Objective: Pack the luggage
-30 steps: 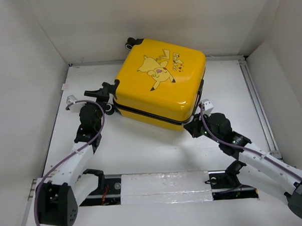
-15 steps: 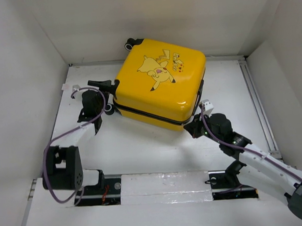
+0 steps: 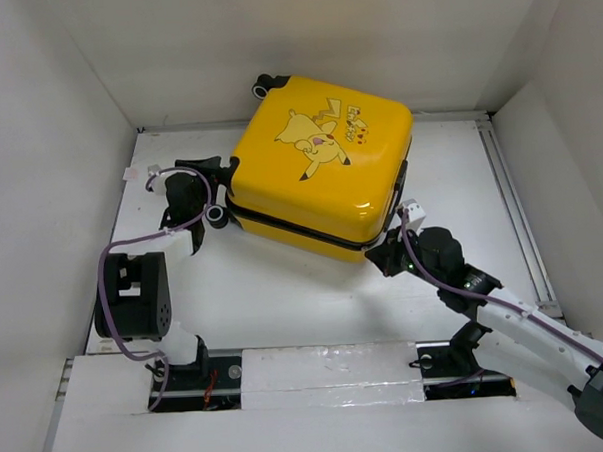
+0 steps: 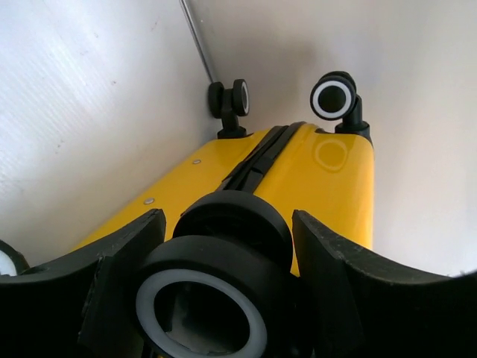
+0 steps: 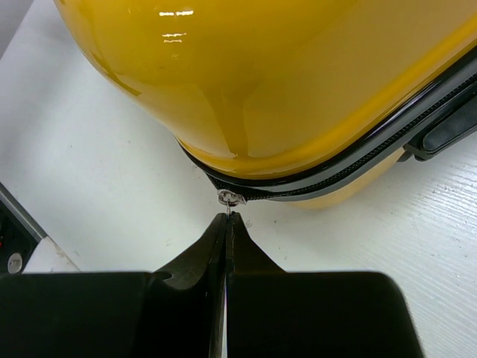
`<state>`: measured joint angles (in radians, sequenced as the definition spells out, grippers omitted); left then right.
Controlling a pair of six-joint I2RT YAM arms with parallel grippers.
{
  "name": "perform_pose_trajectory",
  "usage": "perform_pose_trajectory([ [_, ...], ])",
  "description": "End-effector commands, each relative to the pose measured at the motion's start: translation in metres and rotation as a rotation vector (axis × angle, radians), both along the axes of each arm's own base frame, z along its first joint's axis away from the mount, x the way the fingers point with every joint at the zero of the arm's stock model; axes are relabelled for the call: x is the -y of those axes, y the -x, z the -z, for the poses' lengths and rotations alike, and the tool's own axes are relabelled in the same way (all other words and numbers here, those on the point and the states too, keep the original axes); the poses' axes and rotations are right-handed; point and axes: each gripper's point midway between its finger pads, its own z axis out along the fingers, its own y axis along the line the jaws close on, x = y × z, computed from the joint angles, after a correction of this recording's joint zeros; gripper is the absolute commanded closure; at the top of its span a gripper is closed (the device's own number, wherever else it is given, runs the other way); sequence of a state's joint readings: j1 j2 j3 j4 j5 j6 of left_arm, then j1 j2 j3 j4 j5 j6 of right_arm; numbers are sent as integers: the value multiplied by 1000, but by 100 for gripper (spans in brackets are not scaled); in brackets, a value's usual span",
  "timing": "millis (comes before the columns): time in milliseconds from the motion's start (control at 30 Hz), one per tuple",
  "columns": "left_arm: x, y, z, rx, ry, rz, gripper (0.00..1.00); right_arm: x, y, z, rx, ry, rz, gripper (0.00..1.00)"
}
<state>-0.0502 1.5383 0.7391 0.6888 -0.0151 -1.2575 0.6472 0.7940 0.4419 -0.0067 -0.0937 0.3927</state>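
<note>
Although most of the white table (image 3: 285, 297) lies bare, its far half carries the luggage (image 3: 324, 170), a yellow hard-shell suitcase lying flat and closed with the Pikachu print facing up. Its black zipper line (image 5: 358, 168) runs round the side between the 2 shell halves.

At the near-right corner, the right gripper (image 5: 226, 221) has its 2 fingers pressed together, pinching the small metal zipper pull (image 5: 227, 198) just where the zipper rounds that corner.

At the suitcase's left end, the left gripper (image 4: 231, 253) is spread wide, 1 finger on each side of a black-and-white caster wheel (image 4: 216, 291). Whether the fingers touch the wheel cannot be told. Beyond it in the left wrist view, 2 more caster wheels (image 4: 335, 97) stick out from the far corners near the wall.
</note>
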Motion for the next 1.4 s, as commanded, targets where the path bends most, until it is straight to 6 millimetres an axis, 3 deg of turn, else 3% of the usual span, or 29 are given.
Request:
perform_pose_trajectory([
  [0,12,-12,-51,190,-27,46,88,-19,4,-41,91,-125,-84,100],
  [33,10,-13,-51,190,-38,36,99,-19,4,-41,91,-125,-84,100],
  [133,7,-5,-52,209,-73,28,100,-20,0,-42,98,-116,-77,100],
  [233,7,18,-57,246,-112,3,100,-22,-7,-56,114,-129,-74,100],
  [333,11,47,-56,260,-156,0,100,-18,-22,-76,153,-141,-41,100],
  [367,18,65,-50,261,-162,18,100,-17,-27,-80,156,-141,-28,100],
  [400,20,74,-48,267,-175,11,100,-12,-34,-96,192,-152,-21,100],
  [567,42,122,-29,247,-232,59,100,8,-60,-128,247,-138,35,100],
  [600,46,132,-39,280,-250,71,100,11,-61,-125,236,-133,40,100],
  [700,76,155,-29,239,-300,146,100,16,-60,-113,216,-126,39,100],
  [733,88,166,-32,247,-307,169,100,9,-55,-110,201,-160,18,100],
  [767,95,171,-31,246,-308,185,100,-4,-41,-83,148,-163,-46,100],
  [833,109,183,-25,229,-320,231,100,-24,-20,-77,171,-226,-142,100],
  [867,108,184,-16,198,-343,228,100,-43,7,-57,148,-221,-274,100],
  [900,109,184,-19,190,-339,229,100,-52,22,-51,128,-224,-340,100],
  [1000,105,182,-26,199,-358,210,100,-64,47,-39,114,-197,-437,100],
  [1067,104,183,-30,209,-360,209,100,-60,46,-39,101,-170,-407,100],
  [1100,102,182,-30,208,-371,200,100,-51,31,-40,118,-134,-309,100],
  [1133,102,183,-29,205,-373,200,100,-48,29,-45,135,-124,-291,100],
  [1167,103,183,-34,218,-390,212,100,-42,23,-63,187,-140,-267,100],
  [1200,103,183,-37,227,-393,211,100,-37,19,-67,186,-143,-236,100],
  [1233,102,184,-30,203,-410,218,100,-26,0,-85,218,-136,-130,100],
  [1300,101,185,-26,195,-416,220,100,-27,-4,-97,240,-121,-136,100],
  [1367,114,188,-26,220,-384,280,100,-44,7,-107,243,-155,-252,100],
])
